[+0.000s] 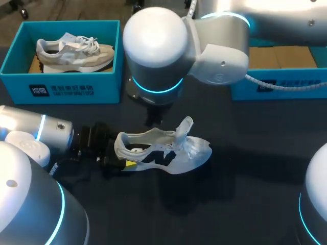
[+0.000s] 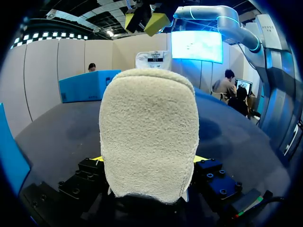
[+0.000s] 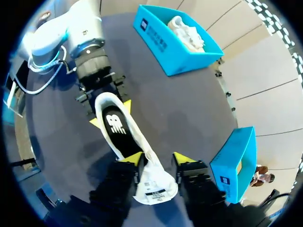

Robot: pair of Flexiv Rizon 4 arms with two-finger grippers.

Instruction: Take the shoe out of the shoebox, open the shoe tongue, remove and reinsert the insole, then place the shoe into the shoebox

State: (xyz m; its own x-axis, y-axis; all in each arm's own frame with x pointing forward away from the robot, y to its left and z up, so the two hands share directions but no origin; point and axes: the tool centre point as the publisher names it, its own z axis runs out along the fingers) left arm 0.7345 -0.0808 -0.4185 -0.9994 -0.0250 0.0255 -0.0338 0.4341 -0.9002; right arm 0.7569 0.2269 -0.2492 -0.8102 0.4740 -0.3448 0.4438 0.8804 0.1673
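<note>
Shoe (image 1: 163, 153) lies on the table (image 1: 245, 153), centre of head view, toe to the right. My left gripper (image 2: 149, 160) is pinching its heel from both sides. My right gripper (image 3: 158, 160) is above the raised tongue (image 3: 154, 182), not clamped on it. Blue box (image 1: 61, 81) at upper left holds another shoe (image 1: 74, 51).

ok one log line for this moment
left gripper: shut on shoe heel | right gripper: above tongue, raised | insole: in shoe
</note>
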